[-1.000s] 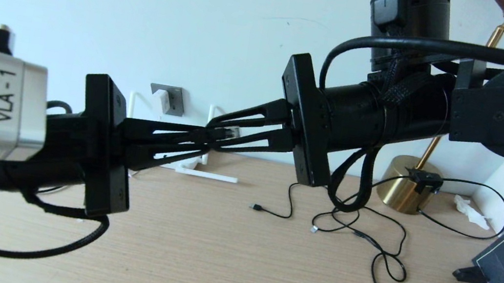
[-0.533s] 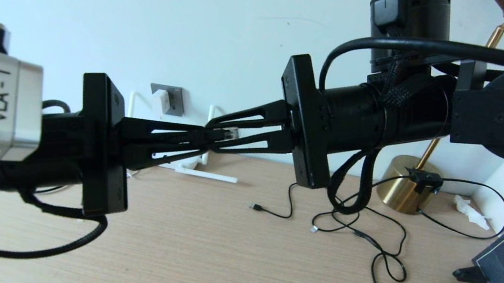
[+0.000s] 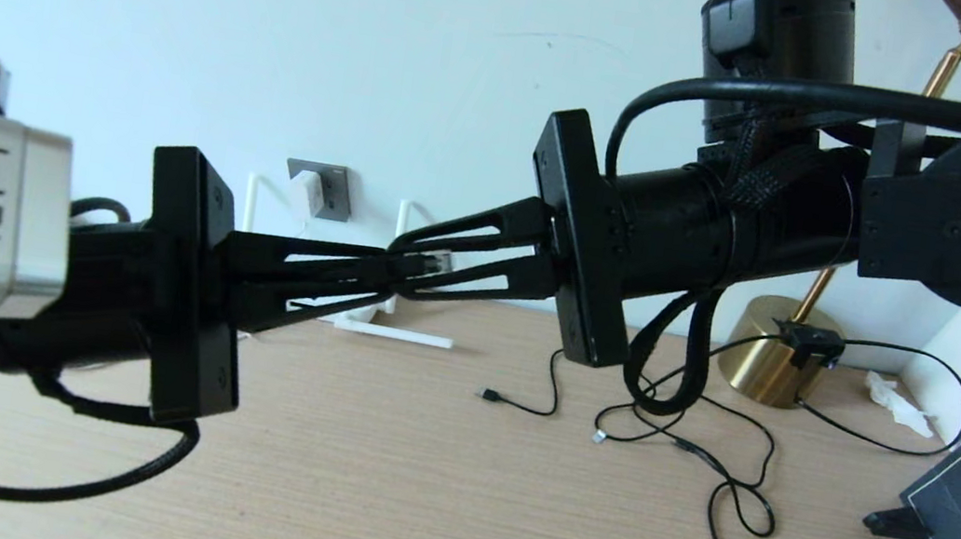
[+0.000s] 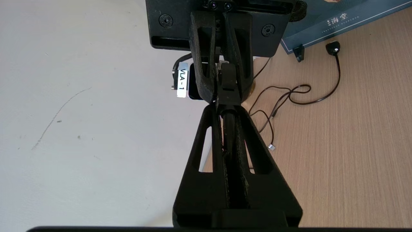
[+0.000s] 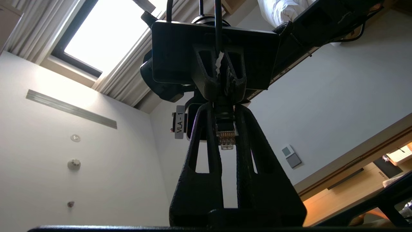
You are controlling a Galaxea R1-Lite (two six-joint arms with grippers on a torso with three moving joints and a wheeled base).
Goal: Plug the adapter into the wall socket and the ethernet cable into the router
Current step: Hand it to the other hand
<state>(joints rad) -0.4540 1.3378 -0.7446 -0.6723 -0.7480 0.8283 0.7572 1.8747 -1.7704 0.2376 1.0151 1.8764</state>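
Grippers meet tip to tip above the desk (image 3: 412,486): left gripper (image 3: 391,271) and right gripper (image 3: 406,261) both pinch the ethernet cable (image 4: 229,129). The right wrist view and the head view show its clear connector (image 5: 225,137). Beyond, at 11 o'clock, the adapter (image 3: 311,192) sits in the wall socket (image 3: 332,190); the router (image 3: 383,326), probably those white sticks, is mostly hidden.

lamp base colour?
Brass gold lamp base, clearest in the head view.

adapter (image 3: 310,187) in wall socket (image 3: 332,189); ethernet cable (image 3: 425,260) midair
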